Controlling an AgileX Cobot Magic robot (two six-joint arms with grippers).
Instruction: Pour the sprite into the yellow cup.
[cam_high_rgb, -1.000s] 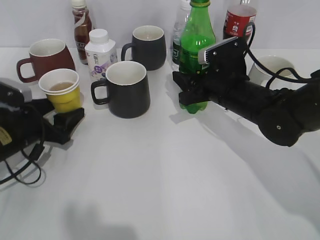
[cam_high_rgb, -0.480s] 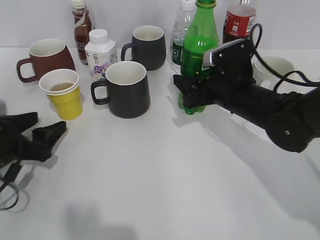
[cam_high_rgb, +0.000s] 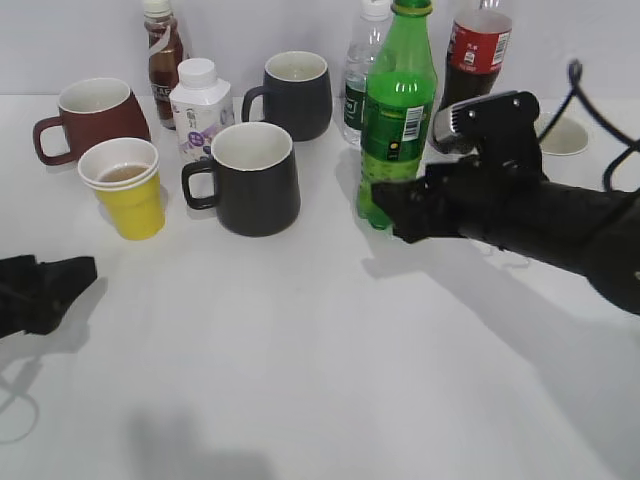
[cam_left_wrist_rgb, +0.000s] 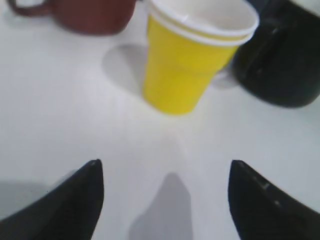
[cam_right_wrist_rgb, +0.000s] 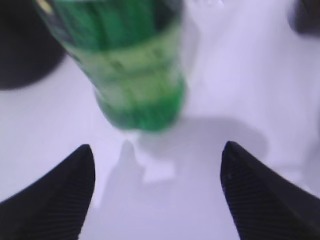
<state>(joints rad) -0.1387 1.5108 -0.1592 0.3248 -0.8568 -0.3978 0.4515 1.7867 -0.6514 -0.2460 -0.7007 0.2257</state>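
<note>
I have the white table (cam_high_rgb: 330, 380) in front of me, with drinks and cups along its far side. My right arm (cam_high_rgb: 545, 215) stretches in from the right, the biggest thing on it. My right gripper (cam_high_rgb: 392, 212) hovers above the table just beside the sprite (cam_high_rgb: 397, 120), on its right. In the right wrist view the two fingers (cam_right_wrist_rgb: 55, 192) stand wide apart with bare table between them, and the sprite (cam_right_wrist_rgb: 132, 75) is ahead of them, untouched, standing upright with its cap on.

Behind the sprite stand a cola bottle (cam_high_rgb: 478, 50) and a clear water bottle (cam_high_rgb: 362, 70). A black mug (cam_high_rgb: 250, 178) stands near the middle, a second black mug (cam_high_rgb: 295, 95) behind it, and a dark red mug (cam_high_rgb: 95, 115) at the far left. A brown bottle (cam_high_rgb: 162, 60) and a small white bottle (cam_high_rgb: 200, 105) stand between them at the back.

My left gripper (cam_high_rgb: 45, 290) lies at the left edge, well apart from the cup (cam_high_rgb: 127, 188). From the left wrist, its jaws are spread open and empty, with the yellow cup (cam_left_wrist_rgb: 192, 57) upright ahead of them, just in front of the red mug and beside the near black mug. I can see brownish liquid in the cup.
</note>
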